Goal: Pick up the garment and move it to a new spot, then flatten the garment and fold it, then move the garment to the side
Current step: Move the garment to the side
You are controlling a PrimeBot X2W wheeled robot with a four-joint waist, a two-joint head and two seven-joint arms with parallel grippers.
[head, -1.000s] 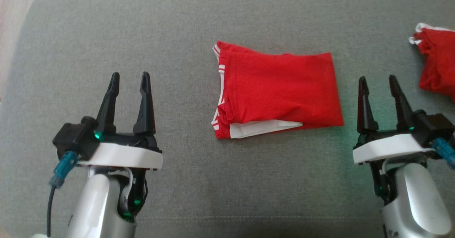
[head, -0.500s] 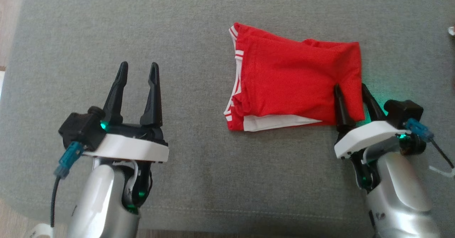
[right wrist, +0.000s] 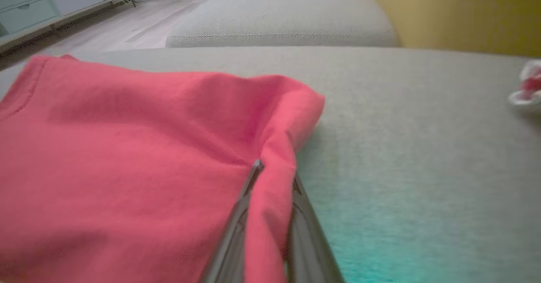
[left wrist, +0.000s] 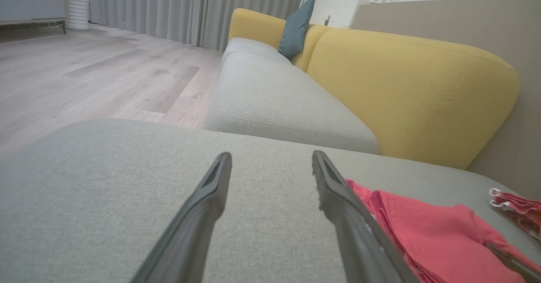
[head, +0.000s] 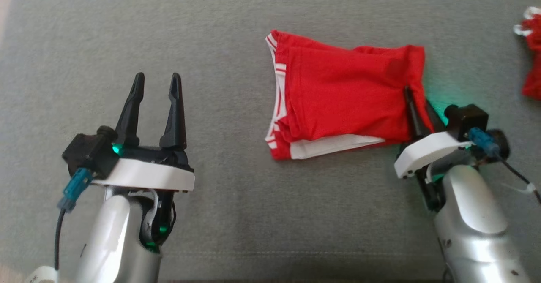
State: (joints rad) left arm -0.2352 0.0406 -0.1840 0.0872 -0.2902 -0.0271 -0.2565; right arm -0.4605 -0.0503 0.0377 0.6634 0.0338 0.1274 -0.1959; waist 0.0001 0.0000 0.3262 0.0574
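Grey sofa cushion (head: 211,29), broad and flat, served as the work surface.

Item one: red garment (head: 342,97), folded, lay centre-right on the cushion. Its long axis ran left to right, with the white-striped band at its left end and a plain edge at its right end.

Item two: my right gripper (head: 417,102), drawn narrow, pinched that right edge close to the near corner. A ridge of cloth stood up between its fingers (right wrist: 234,224).

Item three: my left gripper (head: 156,79), spread wide and holding nothing, sat well apart from the garment, on its left.

Item four: second red cloth (head: 533,55), at the far right, untouched.

Judgement: the garment stretched leftward from my right gripper, so a carry to the side would likely trail its whole length behind the pinched end. My right arm was clearly the nearer.
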